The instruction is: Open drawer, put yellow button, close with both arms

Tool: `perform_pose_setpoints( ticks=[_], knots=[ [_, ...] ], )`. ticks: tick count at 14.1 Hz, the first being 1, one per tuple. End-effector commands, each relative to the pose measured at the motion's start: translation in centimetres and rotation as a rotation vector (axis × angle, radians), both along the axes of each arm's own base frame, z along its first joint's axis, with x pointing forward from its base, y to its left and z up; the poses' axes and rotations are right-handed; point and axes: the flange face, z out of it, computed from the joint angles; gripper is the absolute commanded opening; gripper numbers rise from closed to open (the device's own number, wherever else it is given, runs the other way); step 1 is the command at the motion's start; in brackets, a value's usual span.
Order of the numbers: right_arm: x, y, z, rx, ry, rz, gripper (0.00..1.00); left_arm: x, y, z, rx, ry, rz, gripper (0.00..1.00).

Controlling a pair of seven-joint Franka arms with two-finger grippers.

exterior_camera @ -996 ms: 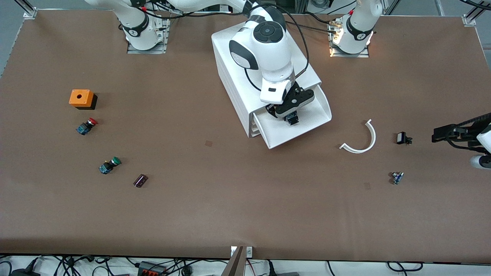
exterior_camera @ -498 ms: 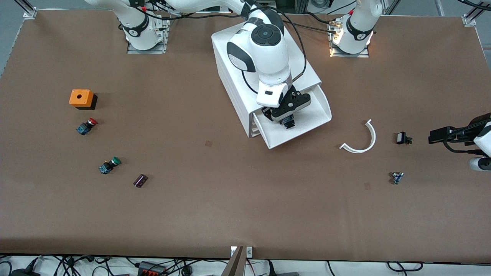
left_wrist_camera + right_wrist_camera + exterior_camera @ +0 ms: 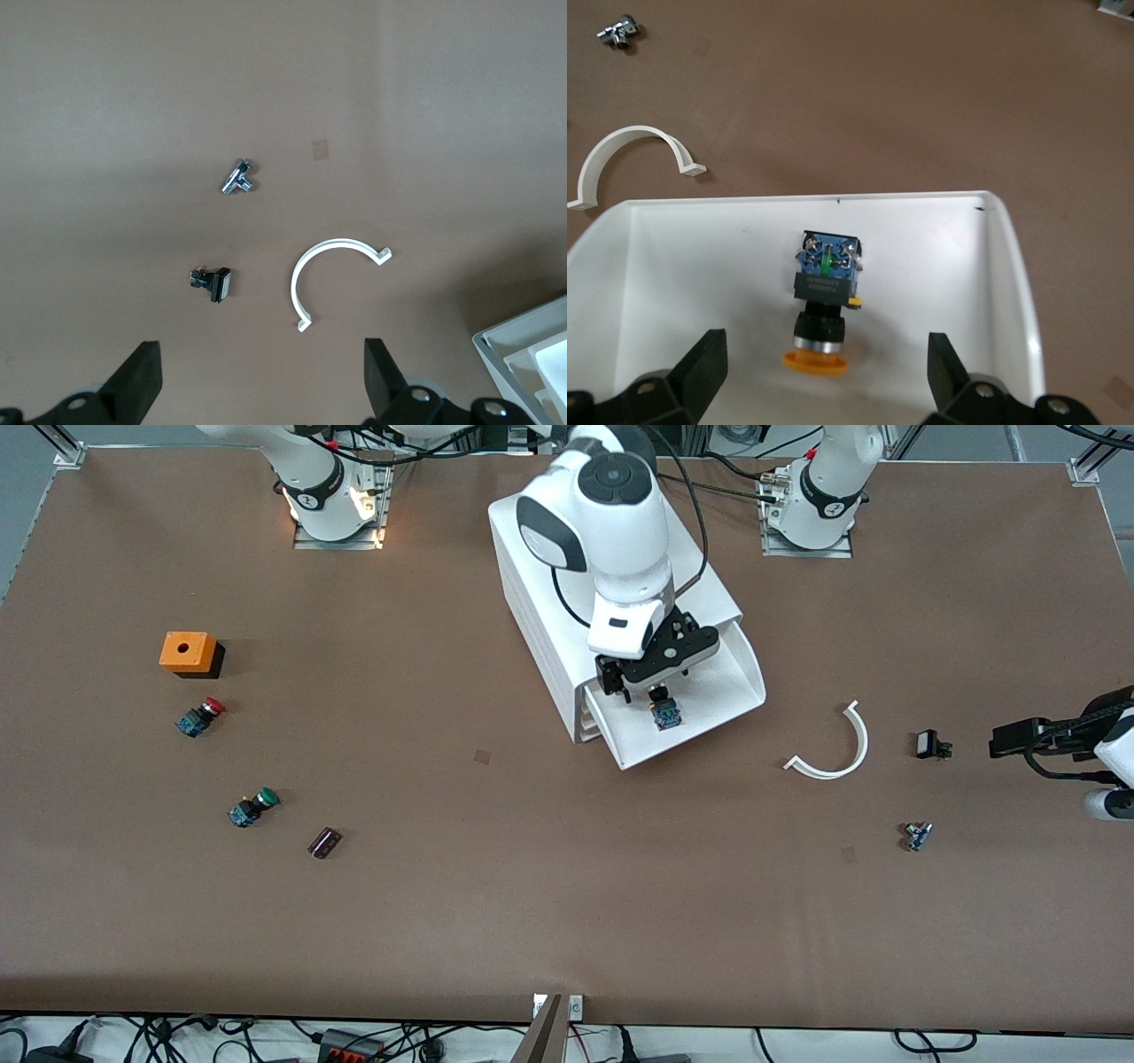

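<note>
The white cabinet (image 3: 532,602) stands mid-table with its top drawer (image 3: 740,691) pulled out toward the front camera. The yellow button (image 3: 665,716) lies on its side on the drawer floor; in the right wrist view its yellow cap (image 3: 816,362) and blue-black body (image 3: 827,266) show. My right gripper (image 3: 654,675) hangs open just above the button, not touching it; its fingertips (image 3: 700,367) stand wide on either side. My left gripper (image 3: 1010,737) is open and empty over the table at the left arm's end; it also shows in the left wrist view (image 3: 257,390).
A white curved clip (image 3: 837,748), a small black part (image 3: 930,744) and a small metal fitting (image 3: 917,835) lie near the left gripper. On the table's other side lie an orange box (image 3: 188,652), a red-capped button (image 3: 199,716), a green-capped button (image 3: 252,806) and a dark cylinder (image 3: 324,842).
My right gripper has let go of the yellow button, opened and risen; the button now lies in the drawer. The left gripper shifted slightly toward the table's middle, then held still.
</note>
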Motion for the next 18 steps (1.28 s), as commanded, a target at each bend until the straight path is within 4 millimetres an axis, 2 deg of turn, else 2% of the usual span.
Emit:
perform_pose_setpoints(
  ticks=[1, 2, 4, 5, 6, 8, 11, 12, 14, 16, 17, 18],
  knots=[
    [2.0, -3.3, 4.9, 0.011, 0.0, -0.057, 1.0, -0.7, -0.8, 1.4, -0.004, -0.01, 0.087, 1.0],
    [2.9, -4.7, 5.6, 0.006, 0.012, -0.077, 1.0, -1.1, -1.2, 1.3, -0.001, 0.013, 0.121, 1.0],
    [4.7, -8.3, 6.6, -0.049, 0.054, -0.127, 1.0, -1.2, -3.3, 1.2, -0.012, 0.025, 0.139, 1.0],
    [5.8, -10.0, 6.5, -0.08, 0.072, -0.15, 1.0, -1.2, -4.1, 0.7, -0.014, 0.034, 0.152, 1.0],
    [7.0, -12.3, 6.9, -0.097, 0.088, -0.187, 1.0, -1.1, -5.1, -0.3, -0.017, 0.048, 0.156, 1.0],
    [9.6, -16.2, 5.7, -0.133, 0.135, -0.249, 1.0, -0.6, -7.4, -2.7, -0.041, 0.054, 0.131, 1.0],
    [14.0, -25.2, 4.4, -0.204, 0.248, -0.342, 1.0, 0.6, -11.0, -7.3, -0.076, 0.0, 0.143, 1.0],
    [15.3, -28.3, 5.1, -0.203, 0.247, -0.337, 1.0, 0.7, -11.9, -8.6, -0.082, -0.016, 0.188, 1.0],
    [17.7, -34.9, 6.6, -0.203, 0.231, -0.313, 1.0, 0.5, -15.7, -10.8, -0.101, -0.039, 0.327, 1.0],
    [19.7, -40.7, 6.6, -0.197, 0.242, -0.357, 1.0, -0.4, -19.4, -14.0, -0.116, -0.054, 0.447, 1.0],
    [20.6, -44.3, 6.5, -0.188, 0.252, -0.409, 1.0, -0.8, -20.8, -15.0, -0.126, -0.062, 0.487, 1.0],
    [21.1, -47.0, 6.4, -0.184, 0.264, -0.445, 1.0, -1.1, -22.2, -15.6, -0.13, -0.068, 0.506, 1.0]
  ],
)
